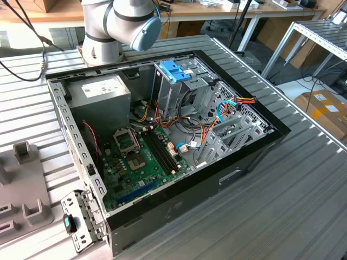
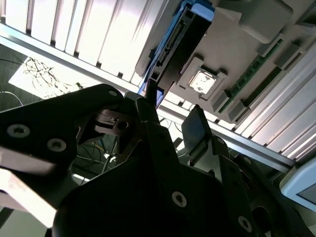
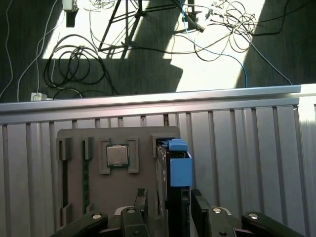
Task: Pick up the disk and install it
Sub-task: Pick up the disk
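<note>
The disk (image 3: 180,170) shows bright blue plastic on a body that looks black, though that may only be shadow. It stands in a plain grey tray (image 3: 145,168). The gripper (image 3: 169,197) is matt black. The table (image 3: 247,148) is pale silver, ribbed in straight parallel lines. In the exterior view the computer case (image 1: 244,162) is black, its circuit board (image 1: 135,162) green, the cage handle (image 1: 174,70) blue.

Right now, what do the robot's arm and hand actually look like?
In the exterior view the arm is built of fat, rounded silver-grey joints, one of them closed by a light blue cap. In the second wrist view the hand is matt black, made of flat angular plates joined by linkages and dotted with round screws. It ends in two slim black fingers.
</note>
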### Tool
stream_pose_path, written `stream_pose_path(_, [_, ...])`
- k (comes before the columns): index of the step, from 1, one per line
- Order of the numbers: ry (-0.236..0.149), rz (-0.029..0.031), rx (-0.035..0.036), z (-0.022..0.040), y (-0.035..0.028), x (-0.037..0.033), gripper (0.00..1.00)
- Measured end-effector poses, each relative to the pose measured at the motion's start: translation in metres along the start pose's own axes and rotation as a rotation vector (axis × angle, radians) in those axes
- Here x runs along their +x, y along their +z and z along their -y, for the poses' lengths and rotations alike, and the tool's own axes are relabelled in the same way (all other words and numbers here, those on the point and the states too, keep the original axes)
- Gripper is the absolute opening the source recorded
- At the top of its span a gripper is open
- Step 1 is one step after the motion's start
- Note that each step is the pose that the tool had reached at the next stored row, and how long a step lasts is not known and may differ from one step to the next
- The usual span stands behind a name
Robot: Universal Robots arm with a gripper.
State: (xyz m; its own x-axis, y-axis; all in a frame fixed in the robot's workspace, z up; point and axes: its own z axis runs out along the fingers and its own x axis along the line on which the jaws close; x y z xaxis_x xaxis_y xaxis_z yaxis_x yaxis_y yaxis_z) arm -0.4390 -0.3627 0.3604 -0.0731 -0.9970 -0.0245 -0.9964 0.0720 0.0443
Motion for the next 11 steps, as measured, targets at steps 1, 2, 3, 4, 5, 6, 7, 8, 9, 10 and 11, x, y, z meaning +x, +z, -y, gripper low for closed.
stream_pose_path(1, [0.0, 0.0, -0.0001, -0.0001, 0.0, -0.0001, 0.48])
stream_pose_path(2, [0.0, 0.0, 0.0, -0.0005, 0.0004, -0.0003, 0.48])
stream_pose_path(3, [0.0, 0.0, 0.0, -0.0007, 0.0007, -0.0004, 0.48])
stream_pose_path(4, [0.0, 0.0, 0.0, -0.0007, 0.0008, -0.0005, 0.48])
stream_pose_path(5, [0.0, 0.0, 0.0, -0.0008, 0.001, -0.0005, 0.48])
stream_pose_path(6, [0.0, -0.0001, -0.0001, -0.0008, 0.0012, -0.0006, 0.48])
stream_pose_path(7, [0.0, 0.0, 0.0, -0.0009, 0.0014, -0.0007, 0.48])
stream_pose_path(8, [0.0, 0.0, 0.0, -0.0009, 0.0016, -0.0007, 0.48])
stream_pose_path(9, [0.0, 0.0, 0.0, -0.0009, 0.0017, -0.0007, 0.48])
stream_pose_path(10, [0.0, 0.0, 0.0, -0.0009, 0.0017, -0.0008, 0.48])
stream_pose_path(11, [0.0, 0.0, 0.0, -0.0009, 0.0021, -0.0008, 0.48])
